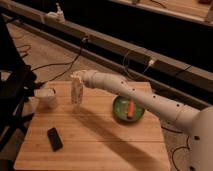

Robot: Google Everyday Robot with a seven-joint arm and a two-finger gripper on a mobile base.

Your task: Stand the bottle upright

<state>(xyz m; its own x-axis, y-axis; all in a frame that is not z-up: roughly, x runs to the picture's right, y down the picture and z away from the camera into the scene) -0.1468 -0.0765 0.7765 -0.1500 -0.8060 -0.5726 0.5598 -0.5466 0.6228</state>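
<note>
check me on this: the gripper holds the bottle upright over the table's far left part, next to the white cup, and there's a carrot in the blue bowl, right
Not quite: the bowl is green, not blue, as the camera view shows. The rest stands: the gripper holds the bottle upright over the far left part of the table, next to the white cup, and a carrot lies in the bowl.

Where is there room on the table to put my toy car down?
The big bare stretch of the table lies between the black phone and the green bowl. It is crowded at the back left, where the gripper holds the bottle right beside the white cup.
</note>
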